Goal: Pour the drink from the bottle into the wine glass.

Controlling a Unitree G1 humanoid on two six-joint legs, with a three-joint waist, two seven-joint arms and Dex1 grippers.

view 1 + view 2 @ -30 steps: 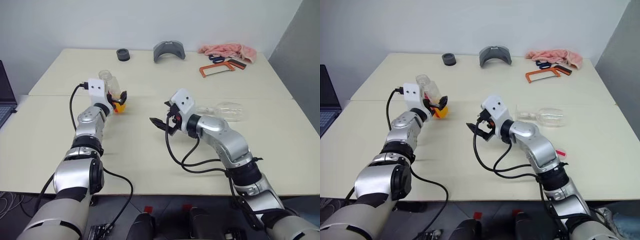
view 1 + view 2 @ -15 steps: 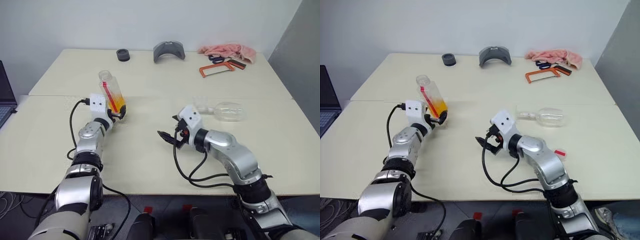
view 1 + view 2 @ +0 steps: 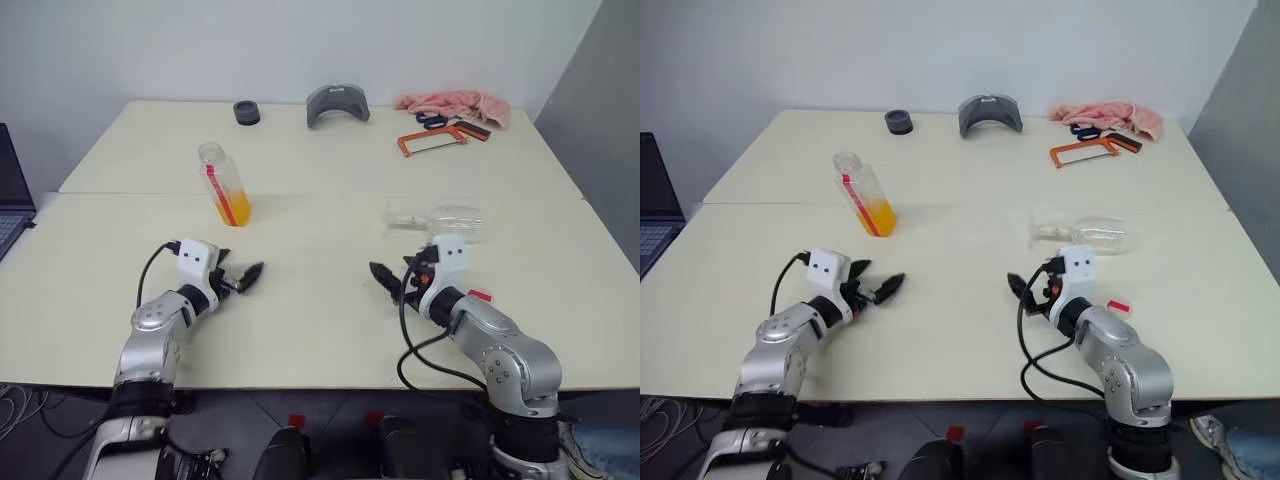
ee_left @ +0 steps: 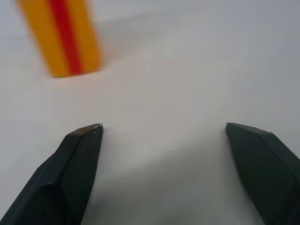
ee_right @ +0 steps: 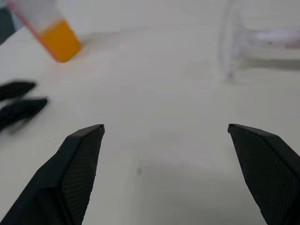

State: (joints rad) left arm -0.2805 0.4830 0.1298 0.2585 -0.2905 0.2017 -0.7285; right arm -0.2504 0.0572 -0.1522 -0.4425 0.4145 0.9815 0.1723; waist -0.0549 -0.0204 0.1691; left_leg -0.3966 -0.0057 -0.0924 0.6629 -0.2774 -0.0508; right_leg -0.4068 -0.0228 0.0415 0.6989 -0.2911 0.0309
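we see bottle [image 3: 224, 185]: clear glossy plastic | wine glass [image 3: 443, 222]: clear glass | table [image 3: 320, 320]: smooth matt | fingers [image 4: 77, 161]: black, textured

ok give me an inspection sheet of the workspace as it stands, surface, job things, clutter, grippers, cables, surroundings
surface: cream table, a seam running across it
job's things: bottle upright, cap off, orange drink in its lower part; wine glass lying on its side, no liquid seen in it
clutter: at the far edge a black round thing, a grey curved piece, a pink cloth, an orange hacksaw and scissors
grippers: left gripper and right gripper low over the near table, fingers open, holding nothing
cables: black cable looping off the right arm, another at the left wrist
surroundings: white wall, laptop at far left
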